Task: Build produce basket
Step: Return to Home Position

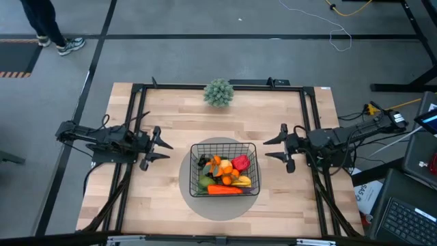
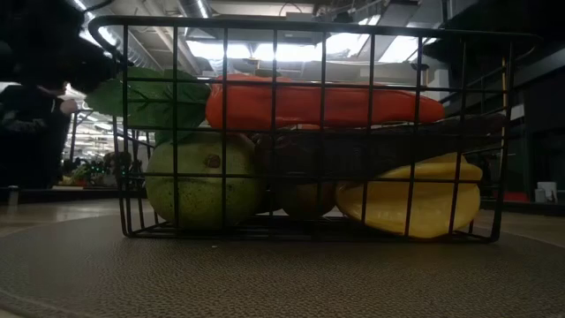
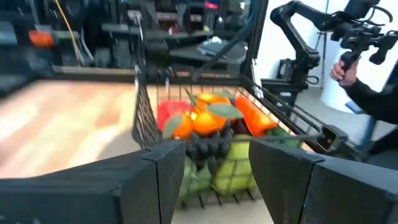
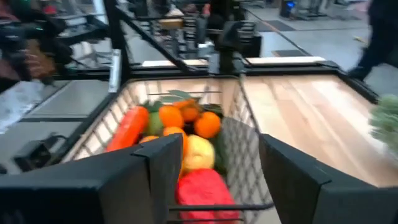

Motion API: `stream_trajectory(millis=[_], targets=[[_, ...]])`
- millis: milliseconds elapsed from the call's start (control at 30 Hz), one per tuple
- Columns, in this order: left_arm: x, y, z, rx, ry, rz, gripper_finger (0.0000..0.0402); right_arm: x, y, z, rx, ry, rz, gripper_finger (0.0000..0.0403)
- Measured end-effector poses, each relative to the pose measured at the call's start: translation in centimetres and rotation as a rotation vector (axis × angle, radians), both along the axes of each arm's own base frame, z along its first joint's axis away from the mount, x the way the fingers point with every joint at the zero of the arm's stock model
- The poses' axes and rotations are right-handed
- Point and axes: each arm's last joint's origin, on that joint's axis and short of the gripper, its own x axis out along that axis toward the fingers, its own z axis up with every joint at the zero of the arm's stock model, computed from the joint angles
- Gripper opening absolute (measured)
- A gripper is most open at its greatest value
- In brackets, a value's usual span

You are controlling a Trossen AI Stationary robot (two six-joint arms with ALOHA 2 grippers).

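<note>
Wood tabletop [image 1: 171,109], open boards on both flanks. Basket [image 1: 224,144] sits centre-front on a grey round mat [image 1: 222,209], filled with produce [image 1: 229,174] (carrot [image 1: 225,190] lies along its near side). Left gripper [image 1: 168,151] hovers left of the basket, fingers spread, holding nothing. Right gripper [image 1: 265,149] mirrors it on the right, likewise spread. Open gap between each gripper and the wire sides. Spiky plant [image 1: 218,92] near the far edge.

Basket [image 1: 191,169] set on mat [image 1: 222,208], produce [image 1: 225,175] piled inside, plant [image 1: 218,91] placed behind, left gripper [image 1: 169,151] and right gripper [image 1: 265,149] held beside it
</note>
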Motion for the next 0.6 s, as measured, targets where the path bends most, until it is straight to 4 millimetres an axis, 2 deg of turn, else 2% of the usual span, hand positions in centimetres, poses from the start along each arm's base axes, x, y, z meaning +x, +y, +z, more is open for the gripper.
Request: stream_trajectory(millis=[200, 400, 600], targets=[[0.0, 0.0, -0.3, -0.029, 0.032, -0.009, 0.0166, -0.6, -0.7, 0.1, -0.017, 0.012, 0.012, 0.0207], [0.0, 0.0, -0.3, -0.029, 0.033, -0.010, 0.0166, -2.3, -2.1, 0.3, -0.049, 0.016, -0.054, 0.0207], [0.0, 0.0, -0.3, -0.028, 0.033, -0.010, 0.0166, -3.5, -2.6, 0.5, -0.043, -0.002, -0.083, 0.0207]])
